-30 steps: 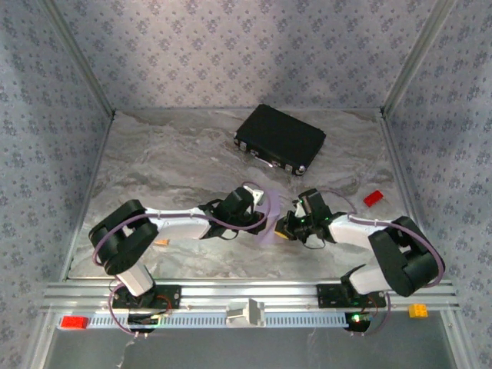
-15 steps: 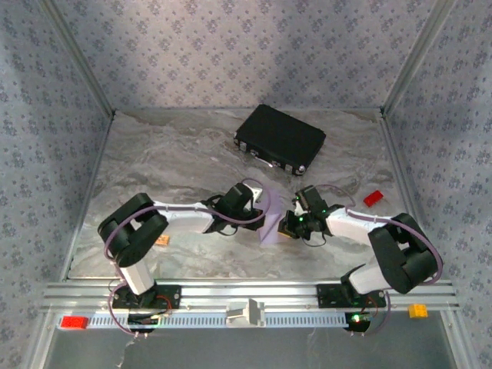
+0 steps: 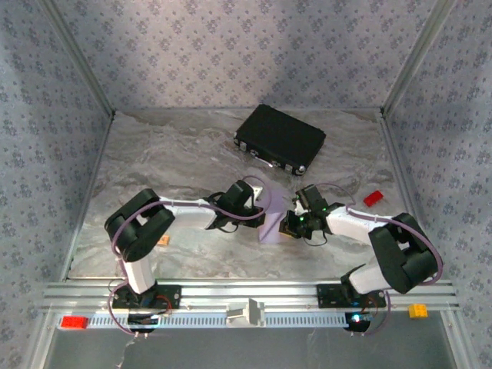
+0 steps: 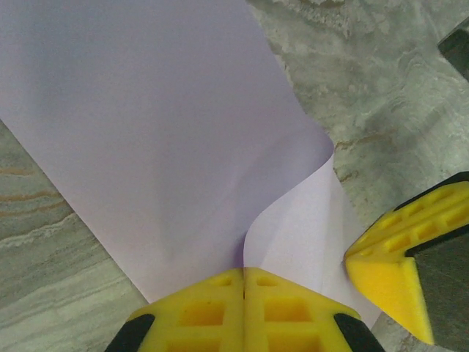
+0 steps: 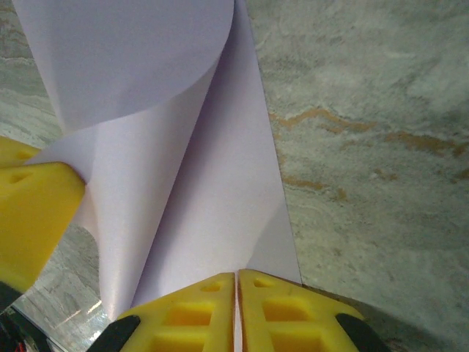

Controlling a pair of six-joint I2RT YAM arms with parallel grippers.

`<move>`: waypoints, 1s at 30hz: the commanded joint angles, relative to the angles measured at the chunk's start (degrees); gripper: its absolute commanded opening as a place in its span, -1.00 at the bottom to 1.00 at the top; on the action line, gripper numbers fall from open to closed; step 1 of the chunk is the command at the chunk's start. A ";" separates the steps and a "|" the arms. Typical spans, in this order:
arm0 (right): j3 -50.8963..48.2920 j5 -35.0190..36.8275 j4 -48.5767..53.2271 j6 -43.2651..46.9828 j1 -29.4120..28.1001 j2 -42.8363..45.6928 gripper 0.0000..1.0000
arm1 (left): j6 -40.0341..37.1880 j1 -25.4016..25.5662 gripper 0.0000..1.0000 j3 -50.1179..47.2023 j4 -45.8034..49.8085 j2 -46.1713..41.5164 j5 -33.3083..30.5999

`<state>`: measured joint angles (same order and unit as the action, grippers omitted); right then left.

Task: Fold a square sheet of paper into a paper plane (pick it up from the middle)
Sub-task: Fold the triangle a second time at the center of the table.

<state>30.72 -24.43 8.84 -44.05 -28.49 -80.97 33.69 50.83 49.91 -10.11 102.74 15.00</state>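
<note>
Sheet of paper [image 3: 267, 221] is in front of the black case [image 3: 280, 139], toward the arm bases, partly raised off the table [image 3: 154, 169] and curled between both grippers. Left gripper [image 4: 244, 273]: fingers pressed together, clamped on the paper's edge. Right gripper [image 5: 236, 279]: fingers together, clamped on the paper from its other side. The paper bows upward between the two grips.

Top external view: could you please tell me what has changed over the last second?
The left arm's elbow swung right, toward the middle. The left pincer and right pincer stayed about where they were, both shut on the thin pale lilac sheet of paper; the black rectangular case did not move.
</note>
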 commanded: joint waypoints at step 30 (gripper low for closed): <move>0.45 -0.97 0.99 -1.08 -0.52 -3.22 -0.93 | -0.16 -0.38 -0.99 0.93 0.59 -0.80 -0.92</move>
<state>31.44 -27.38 5.74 -46.46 -29.23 -83.66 34.13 50.83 49.89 -10.48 103.61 14.98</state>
